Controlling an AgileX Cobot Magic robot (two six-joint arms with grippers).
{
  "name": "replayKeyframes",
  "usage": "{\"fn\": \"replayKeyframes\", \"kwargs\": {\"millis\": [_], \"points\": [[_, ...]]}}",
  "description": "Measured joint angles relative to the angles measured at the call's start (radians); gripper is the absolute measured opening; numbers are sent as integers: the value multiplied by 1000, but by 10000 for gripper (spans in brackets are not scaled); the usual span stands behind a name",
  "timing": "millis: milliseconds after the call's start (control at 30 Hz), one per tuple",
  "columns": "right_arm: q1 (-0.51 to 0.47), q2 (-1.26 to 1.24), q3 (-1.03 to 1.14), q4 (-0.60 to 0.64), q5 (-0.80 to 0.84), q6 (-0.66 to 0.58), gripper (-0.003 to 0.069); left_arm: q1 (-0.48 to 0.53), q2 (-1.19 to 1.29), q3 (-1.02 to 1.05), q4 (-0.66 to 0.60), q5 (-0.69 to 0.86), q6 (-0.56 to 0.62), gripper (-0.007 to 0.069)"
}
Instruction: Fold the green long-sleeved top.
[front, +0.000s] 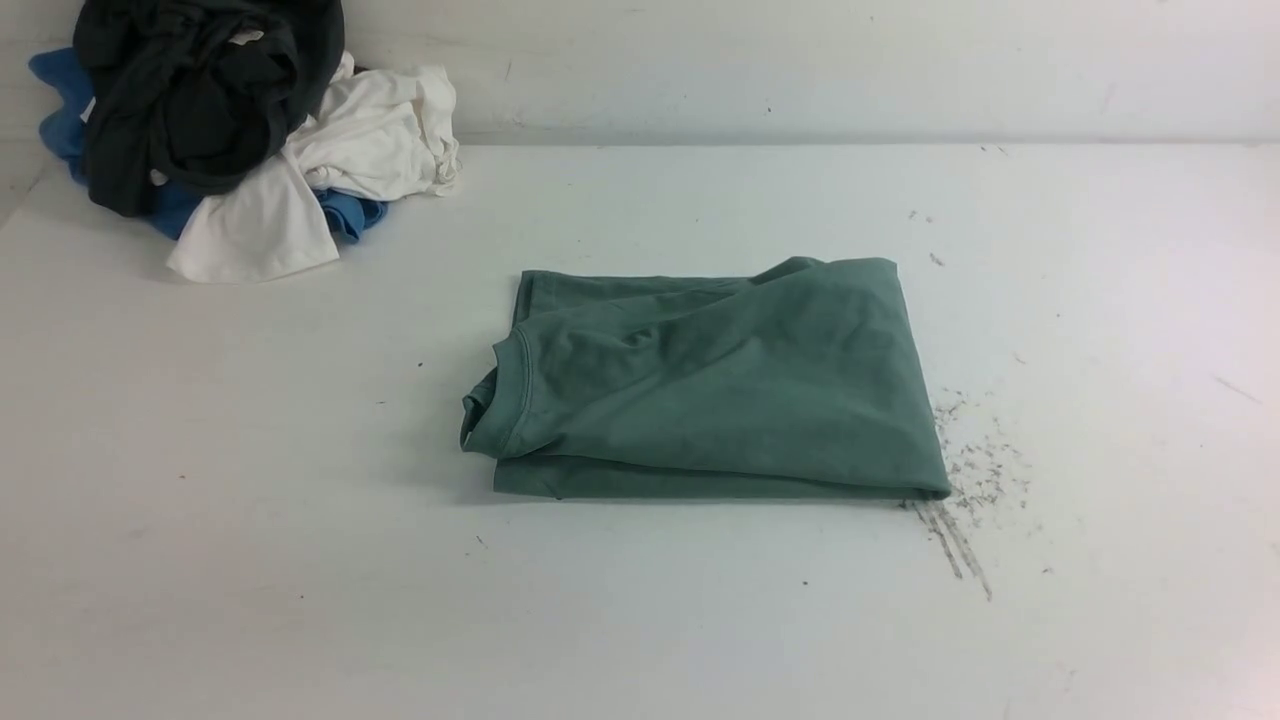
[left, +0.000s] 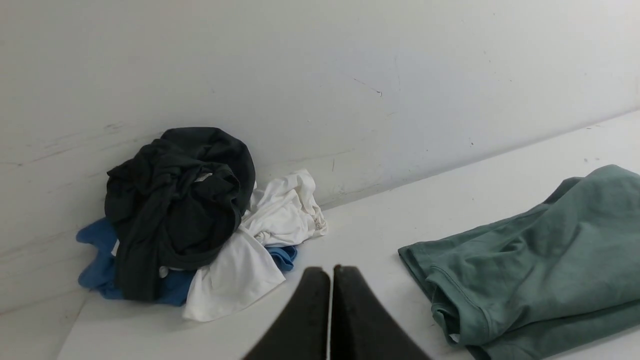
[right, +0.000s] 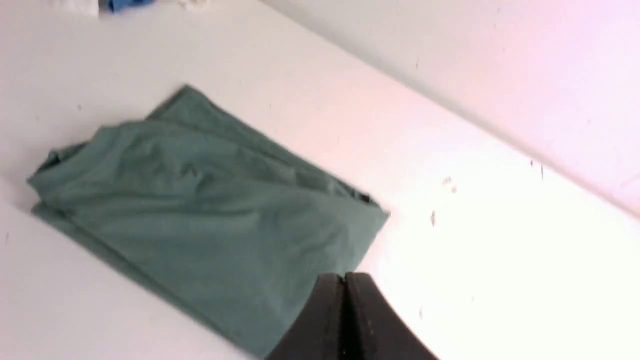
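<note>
The green long-sleeved top (front: 715, 385) lies folded into a flat rectangle in the middle of the white table, its ribbed neck at the left end. It also shows in the left wrist view (left: 540, 265) and the right wrist view (right: 200, 210). Its logo, sleeves and cuffs are hidden in the fold. Neither arm shows in the front view. My left gripper (left: 331, 272) is shut and empty, raised and pointing toward the wall. My right gripper (right: 345, 277) is shut and empty, raised well away from the top, not touching it.
A pile of black (front: 200, 95), white (front: 330, 160) and blue (front: 345, 215) garments sits at the table's back left corner against the wall, also in the left wrist view (left: 185, 220). Dark scuff marks (front: 965, 500) lie just right of the top. The wall runs along the back.
</note>
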Motion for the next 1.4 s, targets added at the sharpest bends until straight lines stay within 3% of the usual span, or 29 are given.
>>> {"fn": "replayKeyframes", "kwargs": {"millis": [233, 333, 600, 1067, 1200, 1400], "points": [[0, -316, 591, 49, -379, 89, -14, 0, 0, 0, 0, 0, 0, -7], [0, -427, 854, 105, -634, 94, -14, 0, 0, 0, 0, 0, 0, -7], [28, -514, 1150, 265, -1065, 95, -14, 0, 0, 0, 0, 0, 0, -7], [29, -524, 1288, 280, -1040, 98, -14, 0, 0, 0, 0, 0, 0, -7], [12, -663, 1386, 237, -1030, 97, -14, 0, 0, 0, 0, 0, 0, -7], [-97, -961, 1567, 184, -1086, 97, -14, 0, 0, 0, 0, 0, 0, -7]]}}
